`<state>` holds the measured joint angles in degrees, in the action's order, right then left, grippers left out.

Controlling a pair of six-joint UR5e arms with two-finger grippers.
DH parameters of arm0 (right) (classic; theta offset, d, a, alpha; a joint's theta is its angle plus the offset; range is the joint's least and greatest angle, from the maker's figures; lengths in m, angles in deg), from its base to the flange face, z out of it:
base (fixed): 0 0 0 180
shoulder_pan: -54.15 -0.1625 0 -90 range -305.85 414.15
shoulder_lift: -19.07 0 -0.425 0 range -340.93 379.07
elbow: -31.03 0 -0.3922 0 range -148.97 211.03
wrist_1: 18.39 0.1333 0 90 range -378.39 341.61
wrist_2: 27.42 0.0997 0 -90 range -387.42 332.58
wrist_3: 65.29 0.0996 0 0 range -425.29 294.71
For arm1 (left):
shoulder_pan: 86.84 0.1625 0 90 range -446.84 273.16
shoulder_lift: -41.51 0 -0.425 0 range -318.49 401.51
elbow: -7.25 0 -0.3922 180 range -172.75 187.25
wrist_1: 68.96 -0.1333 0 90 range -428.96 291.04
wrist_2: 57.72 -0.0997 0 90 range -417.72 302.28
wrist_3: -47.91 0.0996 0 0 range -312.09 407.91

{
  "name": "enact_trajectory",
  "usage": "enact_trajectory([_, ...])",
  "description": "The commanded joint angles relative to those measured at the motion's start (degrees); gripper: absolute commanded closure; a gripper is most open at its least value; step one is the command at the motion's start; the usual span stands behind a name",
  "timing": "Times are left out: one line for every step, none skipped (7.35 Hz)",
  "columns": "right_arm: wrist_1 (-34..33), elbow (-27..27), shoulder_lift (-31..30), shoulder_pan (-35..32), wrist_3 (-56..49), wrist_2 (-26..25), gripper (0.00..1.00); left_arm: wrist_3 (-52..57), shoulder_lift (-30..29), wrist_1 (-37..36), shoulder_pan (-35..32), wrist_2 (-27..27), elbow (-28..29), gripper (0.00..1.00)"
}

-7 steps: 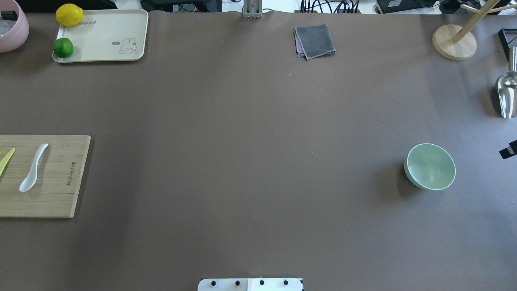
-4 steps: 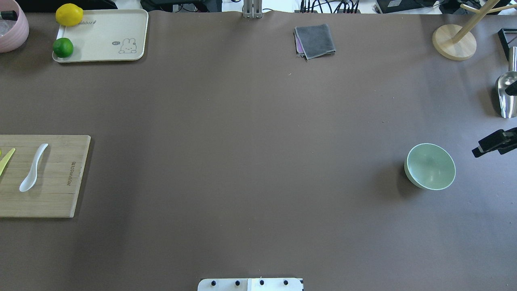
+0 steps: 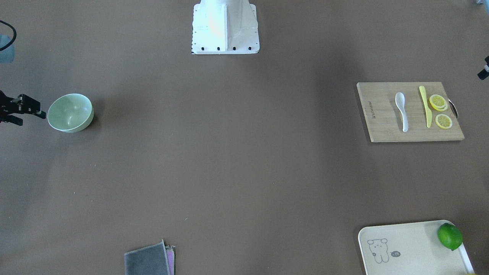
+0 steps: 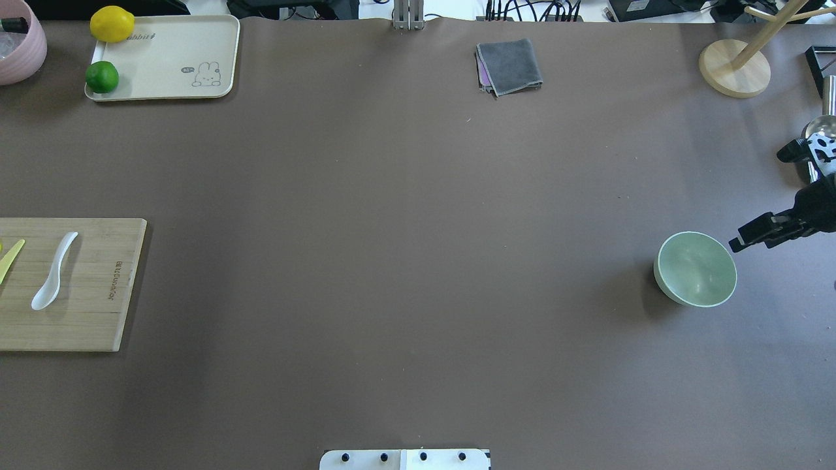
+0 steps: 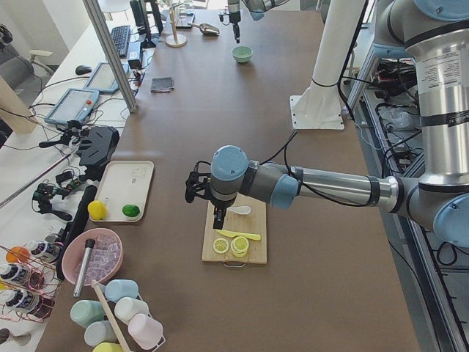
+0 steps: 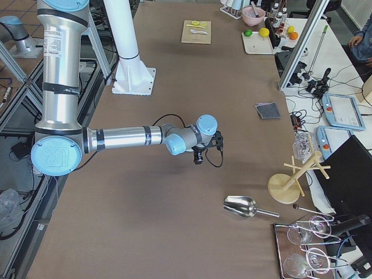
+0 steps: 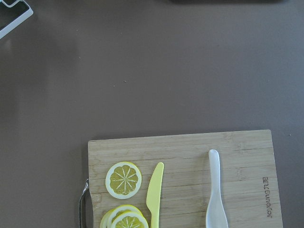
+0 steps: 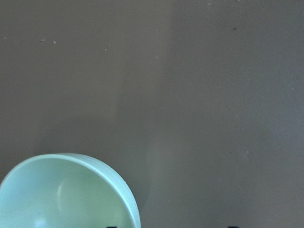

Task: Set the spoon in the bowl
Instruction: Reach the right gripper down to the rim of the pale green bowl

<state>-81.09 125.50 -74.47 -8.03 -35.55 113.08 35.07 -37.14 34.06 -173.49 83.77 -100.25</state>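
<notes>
**Spoon flat on the board, bowl far across the table**

The spoon (image 4: 53, 273) lies flat on the cutting board (image 4: 98, 326) at my left end of the table (image 4: 418, 261). It sits beside the yellow knife (image 3: 425, 107) and the lemon slices (image 3: 440, 110), laid out like cutlery and open to a grasp from above. The bowl (image 4: 695, 269) stands upright, mouth up, well apart at my right end, so I judge the spoon must cross the whole table or the bowl must come nearer.

My right gripper (image 4: 751, 240) hangs just beside the bowl's rim with its jaws spread and nothing between them, probably ready to take or steady the bowl. My left gripper (image 5: 218, 218) hovers over the board near the spoon. I cannot tell how far it is open.

The spoon's long axis runs nearly parallel to the knife. Its scoop points toward my base, and its handle points away and slightly toward the table's middle.
</notes>
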Motion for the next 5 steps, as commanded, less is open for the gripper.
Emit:
enact_trajectory([2.9, 0.1, -0.1, 2.8, 2.9, -0.6, 0.19, -0.1, -0.1, 0.0, 0.0, -0.1, -0.3, 0.02])
enact_trajectory([3.7, -0.2, -0.3, 4.2, 2.8, -2.7, 0.22, -0.1, -0.1, 0.0, 0.0, -0.1, -0.3, 0.02])
enact_trajectory([3.8, -0.3, -0.3, 5.7, 2.9, -4.0, 0.25, -0.1, -0.1, 0.0, 0.0, -0.1, -0.3, 0.02])
enact_trajectory([3.8, 0.0, -0.6, 5.8, 2.9, -3.5, 0.43, -0.1, -0.2, 0.0, 0.0, -0.1, -0.3, 0.02])
enact_trajectory([3.9, 0.1, -0.7, 5.8, 2.8, -3.4, 0.8, -0.1, -0.3, 0.0, 0.0, -0.1, -0.3, 0.02])
